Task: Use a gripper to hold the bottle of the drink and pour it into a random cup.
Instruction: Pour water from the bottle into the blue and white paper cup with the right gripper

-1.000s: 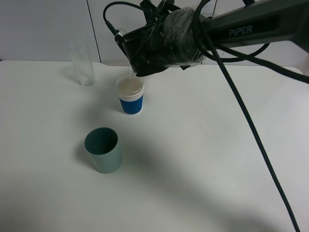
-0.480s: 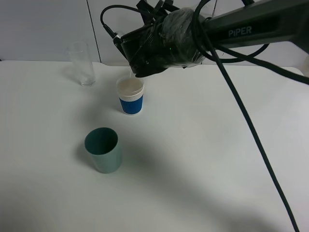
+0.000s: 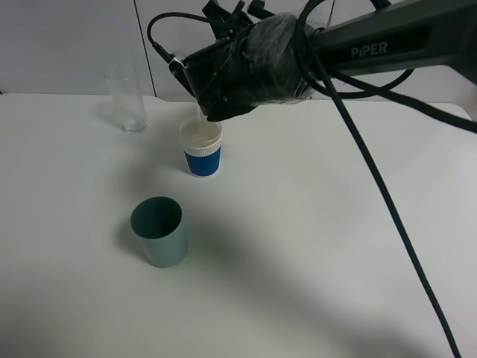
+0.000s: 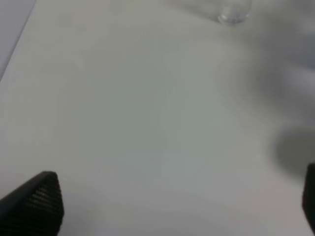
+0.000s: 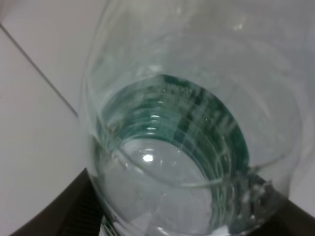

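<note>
My right gripper (image 3: 212, 95) reaches across to the back middle of the table and is shut on the bottle of the drink. Only the bottle's clear neck (image 3: 200, 112) shows below the wrist, tipped down just above the rim of the cup (image 3: 202, 149), which is white with a blue ribbed sleeve and has pale liquid inside. The right wrist view is filled by the bottle (image 5: 187, 128), with its green label seen through the clear plastic and liquid in it, and dark fingers (image 5: 74, 211) at its sides. My left gripper (image 4: 182, 206) is open and empty over bare table.
A plain grey-green cup (image 3: 159, 231) stands in front of the blue cup. A tall clear glass (image 3: 127, 97) stands at the back left, also in the left wrist view (image 4: 233, 12). Black cables hang from the right arm (image 3: 387, 37) across the right side.
The right wrist has shifted a little to the left and turned further over the blue cup. The cups and the glass have not moved.
</note>
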